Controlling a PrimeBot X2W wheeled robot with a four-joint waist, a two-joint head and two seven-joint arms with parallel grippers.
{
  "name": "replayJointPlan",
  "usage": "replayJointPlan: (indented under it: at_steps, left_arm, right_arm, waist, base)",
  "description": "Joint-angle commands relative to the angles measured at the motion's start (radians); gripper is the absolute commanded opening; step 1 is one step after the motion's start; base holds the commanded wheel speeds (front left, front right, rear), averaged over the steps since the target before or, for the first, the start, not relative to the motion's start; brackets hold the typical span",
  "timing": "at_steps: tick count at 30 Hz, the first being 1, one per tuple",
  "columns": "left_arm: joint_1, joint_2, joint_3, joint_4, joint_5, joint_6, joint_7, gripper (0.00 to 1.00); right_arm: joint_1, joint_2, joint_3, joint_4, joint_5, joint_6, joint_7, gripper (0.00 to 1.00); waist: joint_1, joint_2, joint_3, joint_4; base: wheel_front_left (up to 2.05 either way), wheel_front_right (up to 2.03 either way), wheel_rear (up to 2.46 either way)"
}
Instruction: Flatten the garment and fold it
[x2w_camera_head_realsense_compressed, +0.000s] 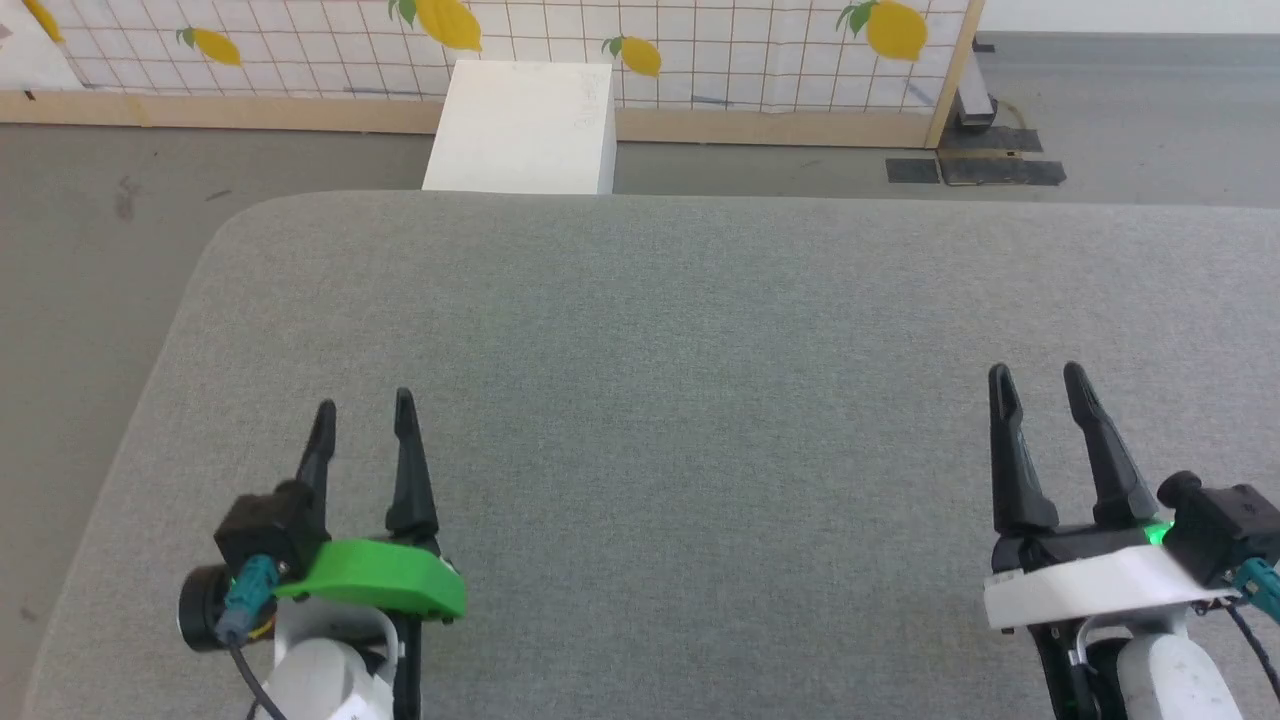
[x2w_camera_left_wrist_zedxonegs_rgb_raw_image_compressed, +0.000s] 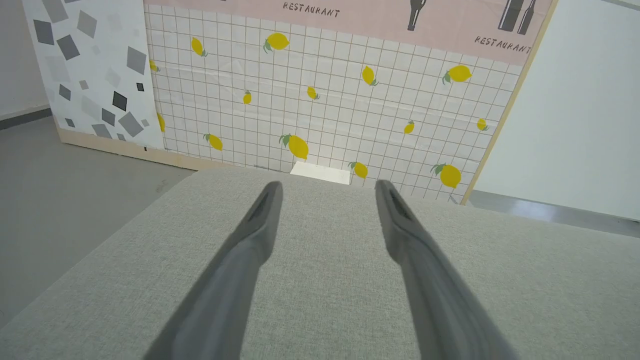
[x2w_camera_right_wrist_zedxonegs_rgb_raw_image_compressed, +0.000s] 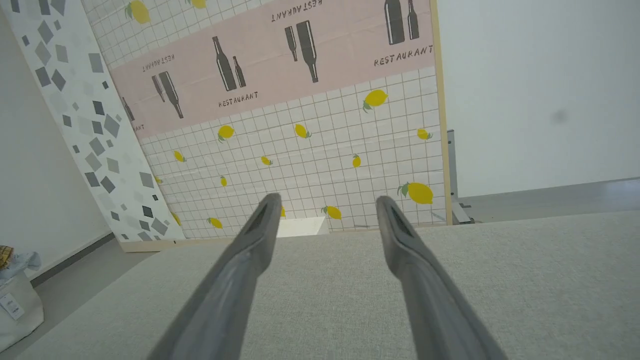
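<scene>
Head view: left gripper (x2w_camera_head_realsense_compressed: 362, 410), right gripper (x2w_camera_head_realsense_compressed: 1035, 375) jaws wide, empty; grey pad (x2w_camera_head_realsense_compressed: 640, 350) ahead of jaws. Risk: descending here snags pad.

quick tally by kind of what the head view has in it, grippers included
grippers: 2 (left gripper, right gripper)
grey padded table: 1
white box: 1
lemon-print panel: 1
total: 5
</scene>
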Motion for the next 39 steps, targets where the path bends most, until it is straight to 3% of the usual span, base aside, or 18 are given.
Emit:
replayJointPlan:
  at_steps: [1,12,27,28,39]
  left_arm:
    - [0.017,-0.002,-0.007,0.009,-0.008,0.008,-0.004,1.0]
    - [0.047,-0.003,-0.071,0.049,-0.012,0.026,-0.004,1.0]
    - [0.057,-0.003,-0.077,0.03,-0.018,0.032,-0.004,1.0]
    - [0.05,0.0,-0.076,0.033,-0.01,0.029,0.0,0.0]
    - [0.053,0.0,-0.071,0.026,0.0,0.026,0.012,0.0]
  right_arm:
    - [0.016,0.0,0.0,0.008,-0.008,-0.001,-0.005,1.0]
    - [0.049,0.0,-0.004,0.053,-0.021,-0.001,-0.005,1.0]
    - [0.05,0.0,0.017,0.061,-0.006,-0.001,-0.005,1.0]
    - [0.04,0.0,0.015,0.06,-0.008,0.0,0.0,0.0]
    - [0.041,0.0,0.013,0.055,-0.019,0.0,0.012,0.0]
  waist:
    - [0.0001,0.0,-0.003,-0.004]
    - [0.0001,0.0,-0.007,-0.012]
    - [0.0001,0.0,-0.003,-0.017]
    - [0.0001,0.0,-0.003,-0.017]
    - [0.0001,0.0,-0.005,-0.017]
  base:
    - [0.0,0.0,0.0]
    - [0.0,0.0,0.0]
    - [0.0,0.0,0.0]
    - [0.0,0.0,0.0]
    - [0.0,0.0,0.0]
